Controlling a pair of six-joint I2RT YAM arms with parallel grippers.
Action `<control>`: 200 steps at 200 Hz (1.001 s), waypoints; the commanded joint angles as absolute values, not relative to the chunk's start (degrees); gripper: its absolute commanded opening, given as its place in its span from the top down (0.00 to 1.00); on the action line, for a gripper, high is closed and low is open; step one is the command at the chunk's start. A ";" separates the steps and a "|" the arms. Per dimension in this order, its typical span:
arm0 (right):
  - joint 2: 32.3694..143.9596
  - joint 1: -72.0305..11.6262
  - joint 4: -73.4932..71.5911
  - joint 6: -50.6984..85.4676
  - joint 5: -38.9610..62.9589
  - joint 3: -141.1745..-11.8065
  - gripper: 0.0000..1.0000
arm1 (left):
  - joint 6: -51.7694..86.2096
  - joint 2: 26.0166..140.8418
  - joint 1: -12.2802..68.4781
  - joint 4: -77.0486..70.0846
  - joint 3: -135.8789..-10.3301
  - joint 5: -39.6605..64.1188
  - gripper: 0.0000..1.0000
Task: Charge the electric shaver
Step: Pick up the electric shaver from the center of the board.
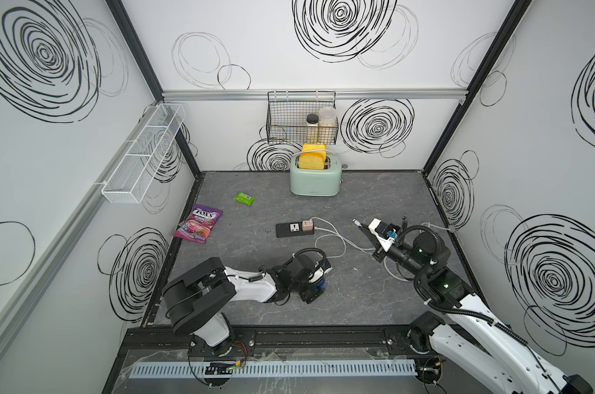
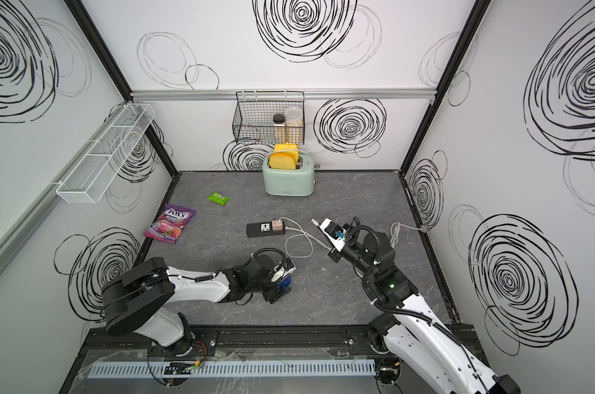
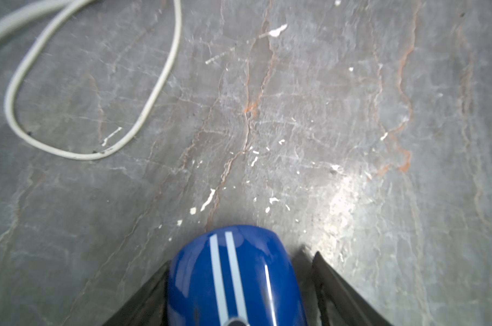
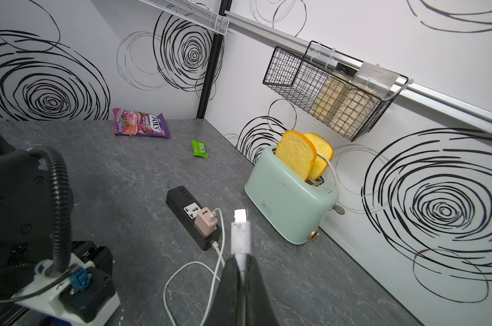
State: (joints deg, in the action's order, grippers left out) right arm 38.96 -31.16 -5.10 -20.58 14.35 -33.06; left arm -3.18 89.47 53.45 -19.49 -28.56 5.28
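the blue shaver [image 3: 233, 282] lies on the grey bench [image 3: 295, 113], near the middle of its front edge. the left pincer [image 3: 240, 259] is open around it, with a gap on one side. the right pincer [image 4: 240, 262] is squeezed tight on the white cable [image 4: 240, 234], its plug sticking out.

Bright, even light with soft shadows. The left wrist view is blurry, with glare on the table [image 3: 343, 194] beside the shaver [image 3: 233, 282]. Top views bow at 10 and 2 o'clock.

left wrist: electric shaver [image 3: 233, 282] edge-cropped | both top views: mostly under left gripper [image 1: 318, 282]
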 commanded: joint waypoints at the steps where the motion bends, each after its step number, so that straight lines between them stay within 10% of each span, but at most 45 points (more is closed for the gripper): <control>1: 38.23 -30.82 -3.70 -21.35 15.32 -34.86 1.00 | -1.93 89.14 52.74 -31.71 -24.24 5.05 0.21; 200: 39.72 -30.84 -4.83 -20.38 16.36 -35.23 1.00 | -0.65 93.32 53.08 -45.71 -16.91 5.51 0.29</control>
